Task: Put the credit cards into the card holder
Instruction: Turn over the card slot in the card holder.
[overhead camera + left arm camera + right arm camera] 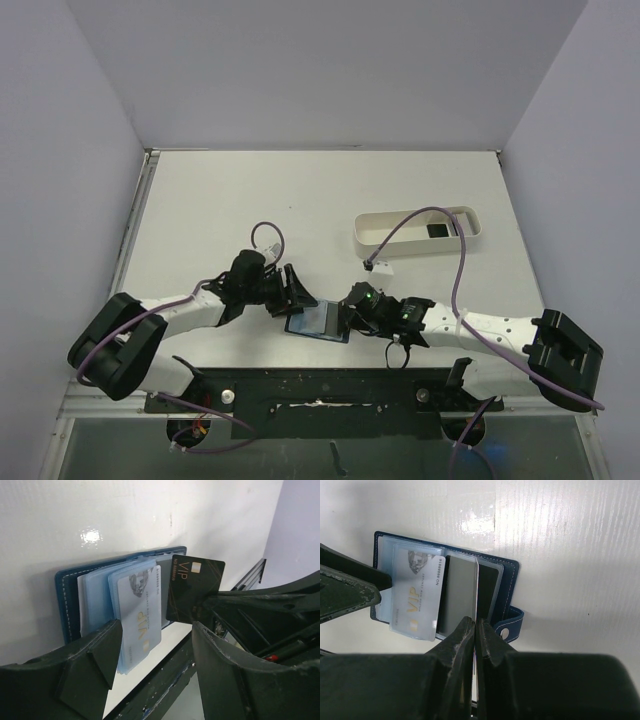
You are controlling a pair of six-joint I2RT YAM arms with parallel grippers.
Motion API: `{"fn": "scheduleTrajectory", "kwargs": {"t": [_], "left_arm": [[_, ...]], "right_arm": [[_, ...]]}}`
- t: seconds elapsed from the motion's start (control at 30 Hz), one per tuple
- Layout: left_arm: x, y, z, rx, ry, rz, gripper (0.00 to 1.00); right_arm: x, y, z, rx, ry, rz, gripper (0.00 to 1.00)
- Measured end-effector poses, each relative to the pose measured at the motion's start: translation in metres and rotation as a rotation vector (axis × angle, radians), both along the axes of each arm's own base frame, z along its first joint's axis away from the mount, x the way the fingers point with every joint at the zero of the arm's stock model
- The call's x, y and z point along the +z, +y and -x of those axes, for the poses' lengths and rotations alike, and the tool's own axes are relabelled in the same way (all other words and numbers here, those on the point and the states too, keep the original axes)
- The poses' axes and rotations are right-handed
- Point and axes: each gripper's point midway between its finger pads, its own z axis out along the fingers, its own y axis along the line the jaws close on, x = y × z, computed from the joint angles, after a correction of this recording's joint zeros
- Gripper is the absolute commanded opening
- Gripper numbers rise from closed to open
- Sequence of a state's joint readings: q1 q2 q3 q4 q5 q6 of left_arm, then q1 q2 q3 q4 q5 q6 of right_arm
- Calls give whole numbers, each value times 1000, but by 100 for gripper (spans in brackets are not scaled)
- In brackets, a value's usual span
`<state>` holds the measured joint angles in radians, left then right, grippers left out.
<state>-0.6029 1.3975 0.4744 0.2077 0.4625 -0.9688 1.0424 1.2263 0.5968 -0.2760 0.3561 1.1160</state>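
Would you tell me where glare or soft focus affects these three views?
Left wrist view: a glare spot on the table beyond the card holder; the credit card reads sharp, the left gripper's fingers dark and soft. Right wrist view: similar table glare; the right gripper is underexposed, nearly black. Top external view: even light, faint shadows, no strong glare.

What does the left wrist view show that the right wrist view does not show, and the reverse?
Only left wrist: the printed face of the black card, with gold VIP lettering. Only right wrist: the snap tab of the blue wallet, and that card edge-on in the shut right end effector. Both: the wallet open, with a pale VIP card in its clear sleeves.
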Motion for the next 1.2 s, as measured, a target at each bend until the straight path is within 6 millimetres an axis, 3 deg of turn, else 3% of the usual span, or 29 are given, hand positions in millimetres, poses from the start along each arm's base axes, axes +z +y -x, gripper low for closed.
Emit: {"fn": "scheduleTrajectory", "kwargs": {"t": [1.2], "left_arm": [[43, -38, 8, -36, -36, 242, 56]], "right_arm": [[2, 9, -2, 34, -30, -28, 0]]}}
